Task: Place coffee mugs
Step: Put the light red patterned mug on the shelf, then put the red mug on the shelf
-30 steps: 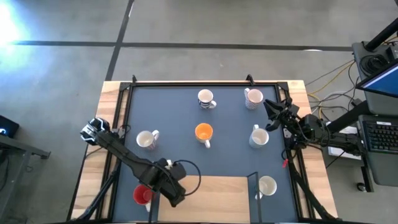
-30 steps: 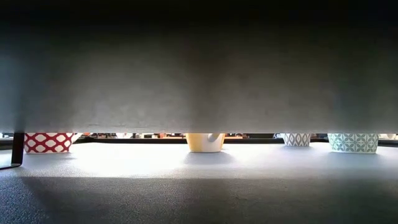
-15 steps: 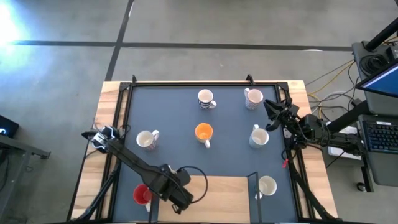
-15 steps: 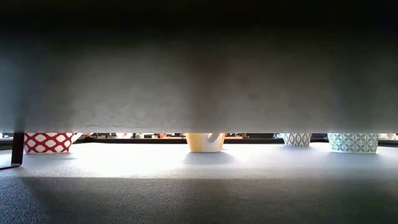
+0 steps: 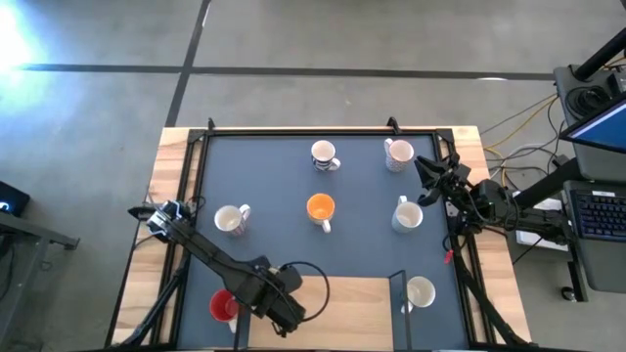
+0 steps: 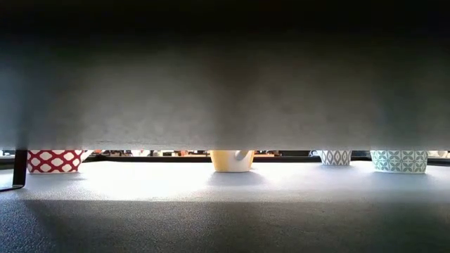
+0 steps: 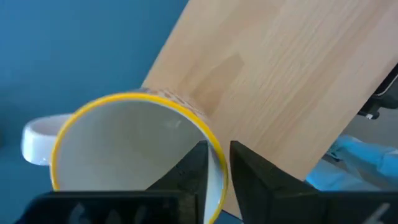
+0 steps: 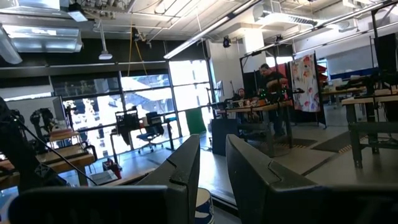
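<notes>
Several coffee mugs stand upright on the dark mat [image 5: 274, 166]: a striped one [image 5: 325, 154], a white one [image 5: 398, 154], a cream one [image 5: 232, 219], an orange one [image 5: 320, 208], a pale one [image 5: 407, 215], one on the near right [image 5: 421, 291] and a red one [image 5: 223, 306]. My left gripper [image 5: 282, 305] points down over a yellow-rimmed mug [image 7: 124, 155], which stands on the wooden strip [image 7: 280, 81]. The gripper hides this mug in the high view. Its fingers are apart, one on each side of the rim. My right gripper [image 5: 427, 168] waits open at the table's right edge. My left gripper [image 7: 217, 171] comes from above with one finger [image 7: 196, 171] inside the mug and the other [image 7: 255, 177] outside, at the rim [image 7: 214, 146] opposite the handle [image 7: 34, 134]. The mug stands upright on the raised wooden strip. I cannot tell whether either finger touches the wall.
A black frame [image 5: 293, 130] runs along the mat's far and side edges. A short upright post [image 5: 393, 293] stands on the wooden strip near the right mug. In the low view only mug bases show, such as a red patterned one [image 6: 55, 160], under a dark overhang [image 6: 225, 84].
My left arm has reached a little farther toward the table's near right, so its gripper now sits slightly more over the wooden strip. The mugs on the mat have not moved.
</notes>
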